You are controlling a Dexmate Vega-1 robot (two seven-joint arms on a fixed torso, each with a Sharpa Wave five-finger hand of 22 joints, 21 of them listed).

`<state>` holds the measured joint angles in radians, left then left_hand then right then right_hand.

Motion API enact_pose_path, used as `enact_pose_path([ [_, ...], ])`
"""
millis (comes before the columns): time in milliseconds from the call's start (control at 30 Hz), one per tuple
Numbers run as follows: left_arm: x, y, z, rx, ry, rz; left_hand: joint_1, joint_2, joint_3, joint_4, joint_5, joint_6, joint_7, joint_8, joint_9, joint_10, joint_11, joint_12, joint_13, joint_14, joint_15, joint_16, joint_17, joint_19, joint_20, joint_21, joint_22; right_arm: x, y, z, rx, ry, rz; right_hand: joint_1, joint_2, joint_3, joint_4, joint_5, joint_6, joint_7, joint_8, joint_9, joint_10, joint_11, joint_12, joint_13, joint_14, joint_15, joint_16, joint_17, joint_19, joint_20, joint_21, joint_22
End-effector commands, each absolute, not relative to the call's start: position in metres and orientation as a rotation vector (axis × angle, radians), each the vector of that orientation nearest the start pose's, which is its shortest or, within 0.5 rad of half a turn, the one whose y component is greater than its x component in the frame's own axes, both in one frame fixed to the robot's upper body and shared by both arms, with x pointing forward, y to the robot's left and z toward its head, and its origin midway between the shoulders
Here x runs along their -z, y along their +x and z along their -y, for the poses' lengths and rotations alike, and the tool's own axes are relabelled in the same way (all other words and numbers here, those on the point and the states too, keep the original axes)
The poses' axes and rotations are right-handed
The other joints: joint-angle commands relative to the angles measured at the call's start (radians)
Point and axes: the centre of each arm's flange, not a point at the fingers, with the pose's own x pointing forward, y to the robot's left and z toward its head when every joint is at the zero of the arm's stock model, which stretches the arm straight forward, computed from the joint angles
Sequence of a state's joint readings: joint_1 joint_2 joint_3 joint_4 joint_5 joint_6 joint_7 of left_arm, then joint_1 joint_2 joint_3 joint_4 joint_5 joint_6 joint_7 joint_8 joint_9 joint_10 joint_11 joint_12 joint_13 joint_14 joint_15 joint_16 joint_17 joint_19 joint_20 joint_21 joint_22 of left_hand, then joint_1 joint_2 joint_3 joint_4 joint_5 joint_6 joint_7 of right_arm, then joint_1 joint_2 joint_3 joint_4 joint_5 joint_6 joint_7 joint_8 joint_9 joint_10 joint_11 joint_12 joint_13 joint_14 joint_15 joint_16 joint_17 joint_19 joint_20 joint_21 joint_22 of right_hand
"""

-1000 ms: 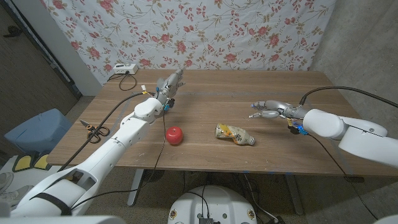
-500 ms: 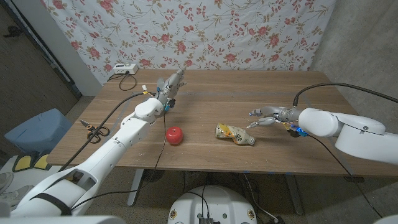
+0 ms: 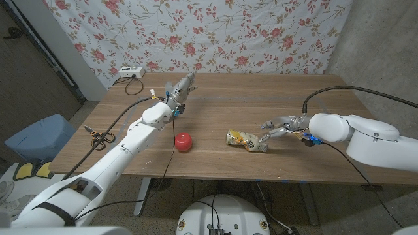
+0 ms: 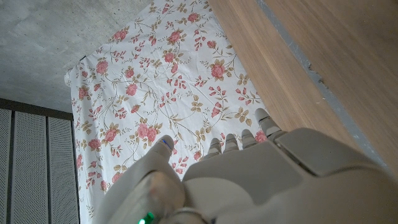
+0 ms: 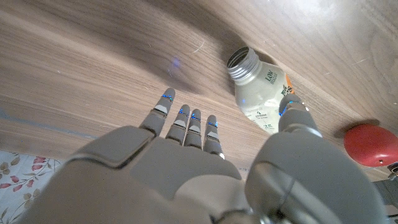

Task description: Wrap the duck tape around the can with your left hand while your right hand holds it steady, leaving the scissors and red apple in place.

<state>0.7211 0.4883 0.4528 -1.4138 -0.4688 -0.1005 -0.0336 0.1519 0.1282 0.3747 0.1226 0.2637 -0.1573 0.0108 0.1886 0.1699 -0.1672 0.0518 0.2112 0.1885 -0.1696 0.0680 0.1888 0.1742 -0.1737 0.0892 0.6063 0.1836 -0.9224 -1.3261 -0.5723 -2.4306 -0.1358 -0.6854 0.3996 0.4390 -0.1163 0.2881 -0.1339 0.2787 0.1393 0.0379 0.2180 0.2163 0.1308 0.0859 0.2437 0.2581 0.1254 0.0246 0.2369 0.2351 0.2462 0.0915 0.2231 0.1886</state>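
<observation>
A crushed plastic bottle (image 3: 247, 141) is lying on its side near the table's (image 3: 294, 91) front edge, open neck pointing toward the right hand (image 3: 277, 127), which is hovering just beside it with fingers spread, holding nothing, far nearer than the left hand (image 3: 179, 89).

One worktop (image 3: 215, 98). One crushed bottle (image 3: 247, 141), lying on its side, cap off. One red apple (image 3: 183, 141) at 9 o'clock of the bottle. One pair of scissors (image 3: 99, 136), orange-handled, at the worktop's 9 o'clock edge. One white box (image 3: 128, 72) with cable, far corner at 11 o'clock. Two hands: left (image 3: 179, 88), right (image 3: 279, 125).
</observation>
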Motion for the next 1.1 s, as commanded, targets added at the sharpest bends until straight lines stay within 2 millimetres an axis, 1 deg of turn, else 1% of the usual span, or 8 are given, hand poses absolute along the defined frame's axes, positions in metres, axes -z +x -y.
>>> enact_pose_path([
  [33,-0.033,0.650,-0.210,0.338,0.201,0.578,0.002,-0.005,-0.001,0.004,0.008,0.001,0.003,-0.003,0.005,-0.003,0.002,0.002,0.003,0.003,0.002,0.000,0.003,-0.014,0.007,-0.002,0.002,0.049,0.470,0.221,-0.370,-1.579,0.059,-0.001,0.001,-0.007,-0.002,0.009,-0.001,0.006,-0.002,0.003,0.015,0.000,0.005,0.002,0.015,-0.002,0.007,0.003,0.011,0.004,0.006,0.002],
  [133,-0.033,0.650,-0.209,0.343,0.205,0.573,0.001,-0.005,-0.002,0.005,0.009,0.000,0.003,-0.004,0.005,-0.003,0.002,0.001,0.003,0.003,0.001,0.000,0.003,-0.014,0.007,-0.002,0.003,0.052,0.470,0.218,-0.338,-1.581,0.069,0.003,0.003,-0.007,-0.003,0.012,-0.001,0.005,-0.002,0.003,0.017,-0.002,0.005,0.003,0.019,-0.005,0.009,0.004,0.016,0.000,0.008,0.002],
  [367,-0.034,0.647,-0.211,0.346,0.212,0.573,0.000,-0.005,-0.003,0.005,0.009,-0.001,0.003,-0.004,0.005,-0.003,0.000,0.001,0.003,0.002,0.002,0.000,0.003,-0.014,0.007,-0.004,0.003,0.057,0.469,0.210,-0.252,-1.595,0.132,0.012,0.025,-0.002,0.001,0.020,0.004,0.000,0.000,0.004,0.029,-0.010,0.011,0.004,0.028,-0.015,0.014,0.008,0.024,0.004,0.010,0.002],
  [767,-0.035,0.643,-0.216,0.350,0.204,0.579,-0.003,-0.006,-0.005,0.007,0.011,-0.001,0.003,-0.005,0.005,-0.003,0.001,0.001,0.003,0.002,0.001,0.000,0.004,-0.013,0.007,-0.006,0.003,0.066,0.472,0.195,-0.273,-1.629,0.154,0.035,0.031,-0.001,-0.005,0.028,0.012,-0.011,0.001,0.003,0.037,-0.027,0.015,0.005,0.039,-0.025,0.018,0.009,0.029,0.004,0.011,0.002],
  [867,-0.034,0.642,-0.217,0.351,0.201,0.576,-0.003,-0.006,-0.005,0.007,0.011,0.000,0.003,-0.004,0.005,-0.003,0.003,0.000,0.003,0.003,0.002,0.000,0.004,-0.013,0.008,-0.007,0.003,0.068,0.473,0.191,-0.280,-1.633,0.166,0.053,0.031,0.000,-0.012,0.033,0.023,-0.015,0.005,0.002,0.049,-0.028,0.021,0.006,0.056,-0.035,0.024,0.009,0.039,-0.001,0.014,0.002],
  [967,-0.033,0.642,-0.217,0.354,0.199,0.572,-0.004,-0.006,-0.005,0.008,0.011,0.000,0.003,-0.005,0.005,-0.003,0.002,0.000,0.003,0.003,0.002,0.000,0.004,-0.012,0.007,-0.007,0.003,0.071,0.474,0.189,-0.266,-1.645,0.188,0.074,0.033,0.001,-0.018,0.038,0.033,-0.024,0.008,0.002,0.058,-0.039,0.025,0.007,0.072,-0.050,0.029,0.010,0.046,-0.012,0.015,0.002],
  [1033,-0.033,0.641,-0.218,0.356,0.200,0.571,-0.004,-0.006,-0.006,0.008,0.012,0.000,0.003,-0.005,0.005,-0.002,0.003,0.000,0.003,0.003,0.001,0.000,0.004,-0.012,0.008,-0.008,0.003,0.073,0.476,0.188,-0.248,-1.658,0.188,0.113,0.039,0.007,-0.028,0.046,0.045,-0.038,0.012,0.001,0.070,-0.057,0.030,0.008,0.083,-0.066,0.033,0.011,0.052,-0.029,0.016,0.002],
  [1100,-0.033,0.641,-0.218,0.356,0.202,0.572,-0.004,-0.006,-0.006,0.008,0.012,0.000,0.003,-0.005,0.005,-0.003,0.003,0.000,0.003,0.003,0.001,0.000,0.004,-0.012,0.009,-0.008,0.003,0.075,0.478,0.188,-0.229,-1.669,0.186,0.144,0.043,0.012,-0.034,0.051,0.054,-0.049,0.014,0.001,0.076,-0.068,0.032,0.008,0.090,-0.076,0.035,0.012,0.064,-0.042,0.019,0.002],
])
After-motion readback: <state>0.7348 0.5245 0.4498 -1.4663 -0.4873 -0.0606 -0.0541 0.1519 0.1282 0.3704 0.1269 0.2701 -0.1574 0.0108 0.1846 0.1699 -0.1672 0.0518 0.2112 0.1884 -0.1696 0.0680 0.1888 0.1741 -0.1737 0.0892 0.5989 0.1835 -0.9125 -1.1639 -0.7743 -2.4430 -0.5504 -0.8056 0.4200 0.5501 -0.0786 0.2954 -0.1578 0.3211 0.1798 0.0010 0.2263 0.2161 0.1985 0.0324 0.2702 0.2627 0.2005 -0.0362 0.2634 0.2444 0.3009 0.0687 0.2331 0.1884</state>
